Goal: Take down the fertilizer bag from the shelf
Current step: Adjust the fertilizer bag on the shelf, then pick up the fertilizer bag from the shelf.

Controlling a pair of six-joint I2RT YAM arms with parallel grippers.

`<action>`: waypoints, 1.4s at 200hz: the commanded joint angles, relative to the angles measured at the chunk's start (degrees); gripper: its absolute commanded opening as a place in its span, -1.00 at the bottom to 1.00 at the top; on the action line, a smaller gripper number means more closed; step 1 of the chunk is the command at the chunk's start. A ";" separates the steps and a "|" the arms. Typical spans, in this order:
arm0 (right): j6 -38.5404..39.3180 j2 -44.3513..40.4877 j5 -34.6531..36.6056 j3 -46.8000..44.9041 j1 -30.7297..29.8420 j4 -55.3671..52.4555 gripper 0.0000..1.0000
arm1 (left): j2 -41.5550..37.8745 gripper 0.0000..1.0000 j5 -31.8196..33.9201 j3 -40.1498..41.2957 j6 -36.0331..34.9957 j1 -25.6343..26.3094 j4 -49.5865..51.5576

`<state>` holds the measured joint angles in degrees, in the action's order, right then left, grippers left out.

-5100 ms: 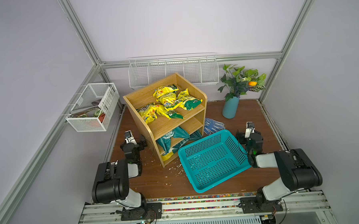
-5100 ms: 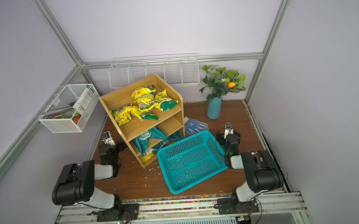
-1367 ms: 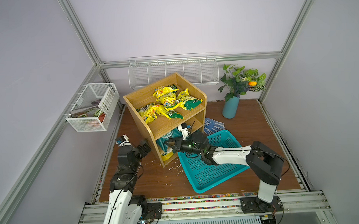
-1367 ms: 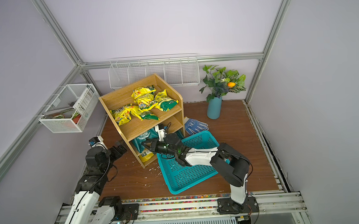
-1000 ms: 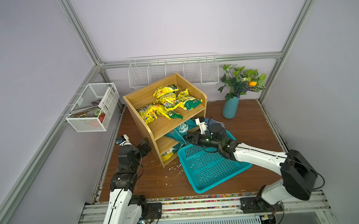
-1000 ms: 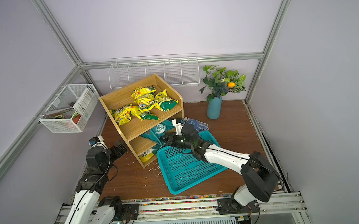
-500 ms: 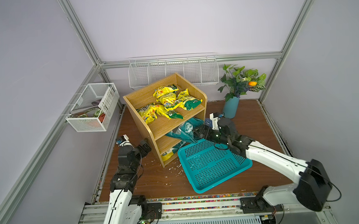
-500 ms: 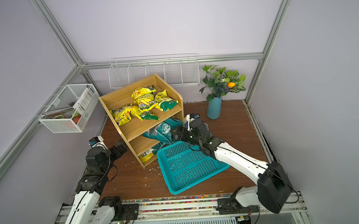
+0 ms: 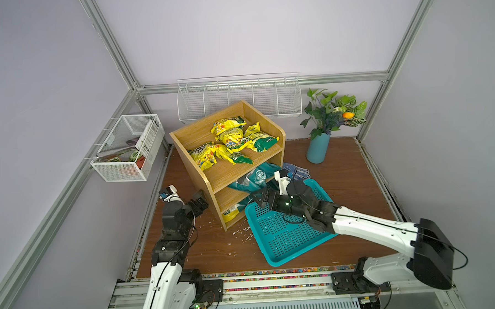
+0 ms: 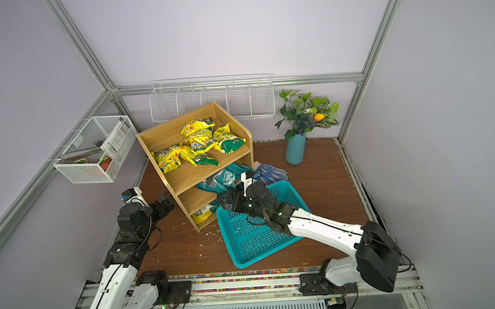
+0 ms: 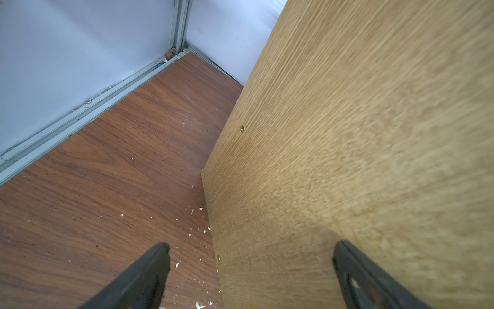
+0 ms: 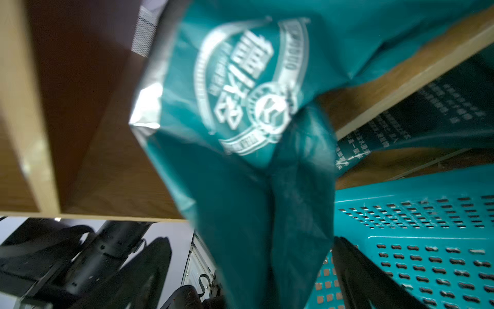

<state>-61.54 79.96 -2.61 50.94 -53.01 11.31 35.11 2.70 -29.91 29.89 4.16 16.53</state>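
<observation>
Lilac walls (image 9: 249,31) ring shelf (image 9: 232,173) on crumb-strewn floor (image 9: 357,190)

Teal bag (image 12: 240,93) carries blurred, seemingly Chinese lettering.

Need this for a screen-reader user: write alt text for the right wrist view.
A crumpled teal fertilizer bag with a white emblem droops off the wooden shelf, between the fingers of the open right pincer. A teal perforated basket sits beside it.
</observation>
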 commanded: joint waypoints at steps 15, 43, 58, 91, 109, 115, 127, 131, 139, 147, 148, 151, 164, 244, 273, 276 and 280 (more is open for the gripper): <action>-5.21 3.62 2.90 -3.23 -0.07 19.23 0.91 | -0.67 1.00 0.11 0.56 -0.63 0.23 -0.19; -4.90 4.66 7.70 -5.83 -0.07 29.38 0.83 | -0.97 1.00 0.20 0.47 -0.67 0.20 0.55; -3.98 4.62 8.49 -6.09 -0.08 31.29 0.79 | -1.40 1.00 0.33 0.44 -0.62 0.19 1.11; -2.26 4.80 9.99 -6.55 -0.07 32.25 0.59 | -2.87 1.00 1.18 -0.77 -0.19 0.23 3.51; -0.44 5.53 10.91 -6.42 0.19 32.27 0.13 | -4.52 1.00 2.59 -2.97 -0.26 0.22 5.79; -0.59 5.99 10.55 -6.27 0.58 32.60 -0.08 | -5.05 1.00 3.04 -3.85 -0.54 0.23 6.31; -1.18 6.83 9.32 -6.45 1.27 34.76 -0.53 | -5.87 1.00 3.70 -6.07 -1.41 0.18 7.26; -1.34 6.94 9.02 -6.52 1.37 35.33 -0.67 | -5.99 1.00 3.99 -6.96 -1.67 0.23 7.78; -1.48 6.88 8.32 -6.54 1.89 35.62 -0.88 | -5.87 1.00 4.56 -9.28 -2.31 0.23 9.04; -1.33 6.25 7.66 -6.48 2.26 35.01 -1.00 | -5.45 1.00 5.15 -11.71 -3.07 0.23 10.24; -1.27 6.16 7.55 -6.52 2.32 34.92 -1.00 | -5.38 1.00 5.22 -12.04 -3.16 0.23 10.39; -1.04 5.84 7.21 -6.50 2.45 34.57 -1.00 | -5.14 1.00 5.33 -12.95 -3.53 0.23 10.82; 0.34 3.71 5.10 -6.33 3.32 32.12 -1.00 | -3.86 1.00 5.16 -16.93 -5.32 0.23 12.18; 20.26 -15.25 -5.92 7.11 6.54 -9.88 -1.00 | 5.34 0.96 -10.22 -38.76 -6.95 0.23 7.80; 22.46 -20.82 -6.29 8.42 9.35 -14.51 -1.00 | 10.77 0.95 -20.06 -43.70 -4.03 1.33 6.45; 22.63 -21.26 -6.76 8.59 9.83 -14.94 -1.00 | 11.13 0.95 -20.65 -44.02 -3.93 1.68 6.41; 22.80 -21.75 -7.50 8.87 10.48 -15.41 -1.00 | 11.72 0.95 -21.00 -44.41 -3.91 2.31 6.39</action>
<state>-44.07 63.83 -8.25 55.64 -45.21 -4.19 43.35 -8.62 -71.48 24.03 4.62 24.27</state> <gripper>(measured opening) 0.092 0.977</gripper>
